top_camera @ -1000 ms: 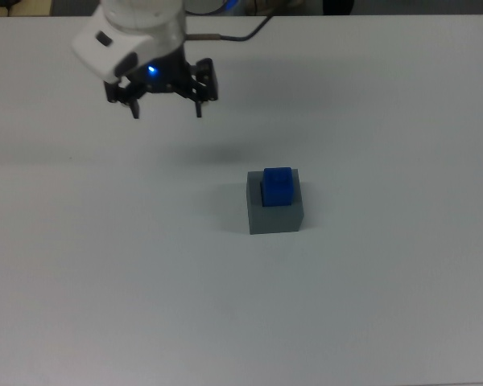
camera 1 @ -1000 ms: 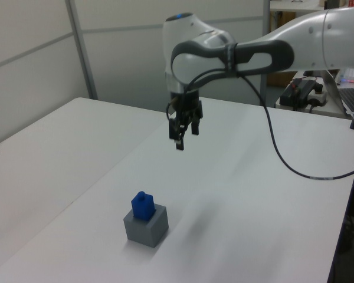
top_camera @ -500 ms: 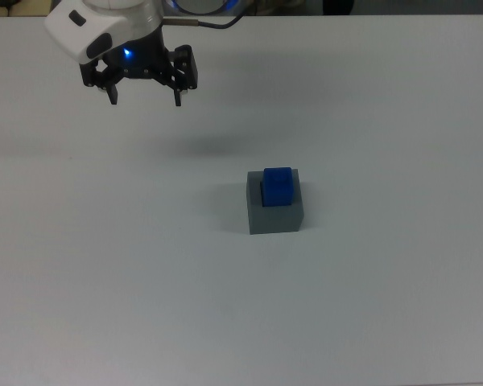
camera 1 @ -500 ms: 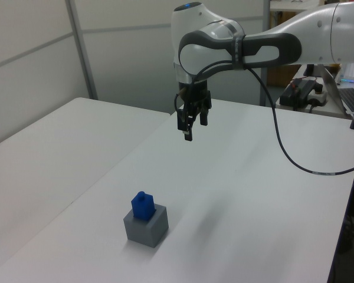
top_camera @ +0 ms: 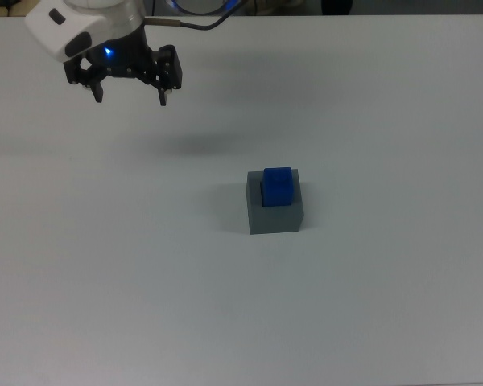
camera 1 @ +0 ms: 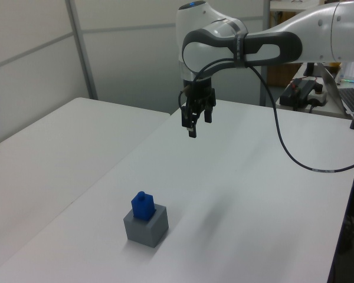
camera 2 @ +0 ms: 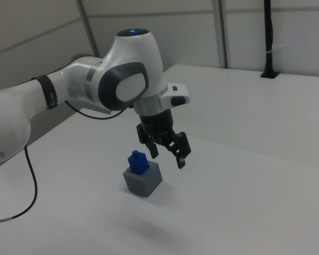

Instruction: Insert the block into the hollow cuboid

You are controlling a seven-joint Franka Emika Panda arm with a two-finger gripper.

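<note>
The block (top_camera: 278,186) sits upright in the recess of the hollow cuboid (top_camera: 274,213), its upper part standing proud of the grey top face. A small stud appears to crown the block in the left view, though this is hard to confirm. The hollow cuboid rests on the white table (top_camera: 370,305), well in from every edge. The gripper (top_camera: 130,95) hangs in the air near the table's far edge in the top view, well apart from both items. Its fingers are spread apart and hold nothing. A black cable (camera 1: 283,147) trails from the arm.
</note>
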